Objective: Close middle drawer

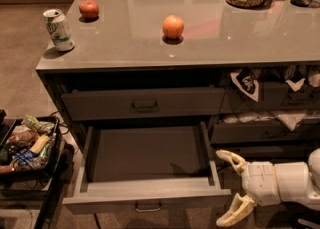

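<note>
Drawer (150, 155) stands open. Hand (222, 188) released, fingers spread wide, just beside its front right corner.

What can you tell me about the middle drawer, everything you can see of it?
The middle drawer is a wide dark grey box, wood by the look, pulled far out below the shut top drawer. Its low front panel carries a small metal loop handle at its centre. Nothing shows inside it. The gripper, open, sits by its right front corner; whether they touch is unclear.
</note>
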`<act>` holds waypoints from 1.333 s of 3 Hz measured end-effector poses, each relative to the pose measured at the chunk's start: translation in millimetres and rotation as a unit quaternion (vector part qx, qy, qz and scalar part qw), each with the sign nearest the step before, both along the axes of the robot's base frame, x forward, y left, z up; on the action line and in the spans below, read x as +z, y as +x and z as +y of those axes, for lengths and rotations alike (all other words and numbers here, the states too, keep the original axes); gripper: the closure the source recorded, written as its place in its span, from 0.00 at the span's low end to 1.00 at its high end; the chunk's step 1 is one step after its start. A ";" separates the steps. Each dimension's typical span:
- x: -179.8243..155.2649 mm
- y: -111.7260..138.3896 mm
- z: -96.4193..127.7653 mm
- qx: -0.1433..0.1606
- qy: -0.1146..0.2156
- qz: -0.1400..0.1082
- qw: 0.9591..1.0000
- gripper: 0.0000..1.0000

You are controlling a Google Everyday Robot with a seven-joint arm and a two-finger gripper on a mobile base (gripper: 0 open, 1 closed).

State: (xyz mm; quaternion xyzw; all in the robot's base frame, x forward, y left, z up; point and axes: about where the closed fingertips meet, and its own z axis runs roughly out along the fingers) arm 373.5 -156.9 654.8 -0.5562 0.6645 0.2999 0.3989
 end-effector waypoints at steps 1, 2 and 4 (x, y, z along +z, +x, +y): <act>-39.7 -11.0 9.1 0.002 0.011 0.013 1.000 0.00; -80.8 -20.9 17.9 -0.005 -0.004 0.039 0.999 0.00; -130.7 -32.4 25.2 -0.036 -0.018 0.080 0.996 0.00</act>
